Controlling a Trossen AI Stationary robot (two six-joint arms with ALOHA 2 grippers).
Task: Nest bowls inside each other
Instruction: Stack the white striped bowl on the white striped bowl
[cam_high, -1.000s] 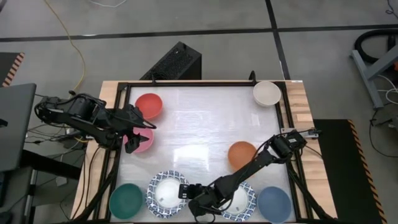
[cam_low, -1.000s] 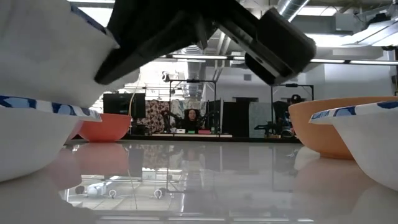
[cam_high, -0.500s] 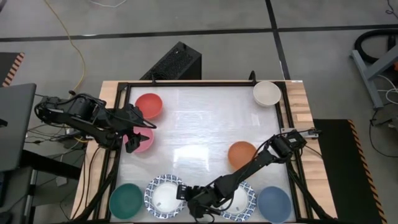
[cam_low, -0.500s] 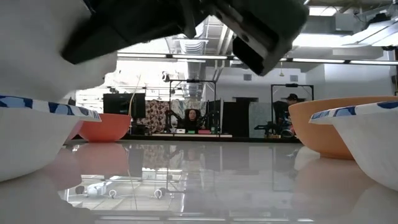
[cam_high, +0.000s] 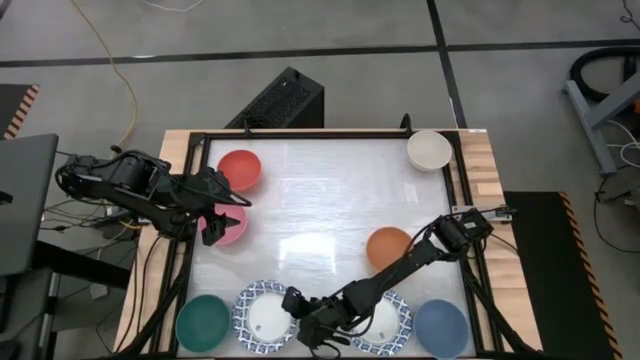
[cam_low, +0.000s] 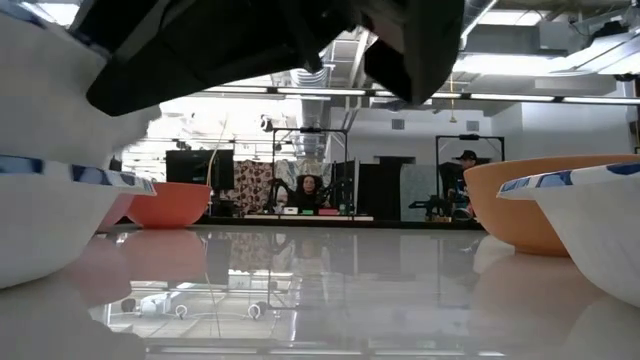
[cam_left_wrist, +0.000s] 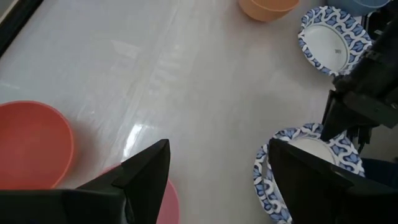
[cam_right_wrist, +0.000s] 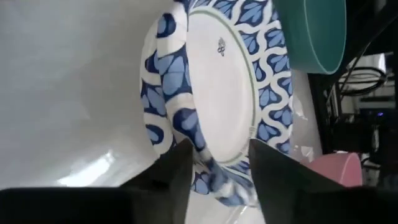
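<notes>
1. My right arm (cam_high: 420, 258) reaches from the 3 o'clock side of the tabletop (cam_high: 320, 190) down to its 6 o'clock edge.
2. My right jaws stand apart. The blue-patterned rim of the left patterned bowl (cam_high: 262, 316) lies in the gap between the two fingers (cam_right_wrist: 171, 180). The jaws sit at the 3 o'clock side of that bowl.
3. That bowl rests tilted on another patterned bowl at about 7 o'clock. The green bowl (cam_high: 203, 323) is just beside it at its 9 o'clock, in the corner.
4. The right patterned bowl (cam_high: 392, 322) lies at about 5 o'clock on the tabletop, partly under my right arm. The blue bowl (cam_high: 441, 328) is just beside it at its 3 o'clock.
5. The orange bowl (cam_high: 388, 247) sits near 4 o'clock, close against my right arm.
6. My left arm (cam_high: 130, 185) comes in from the 9 o'clock side. My left jaws are apart and hold nothing. They hang over the pink bowl (cam_high: 232, 228) at 9 o'clock.
7. The red bowl (cam_high: 240, 170) stands at 10 o'clock, just beside the pink one.
8. The cream bowl (cam_high: 429, 150) stands alone at 1 o'clock, well apart from the rest.
9. Every bowl I can make out sits singly, except the two patterned ones at 7 o'clock.
</notes>
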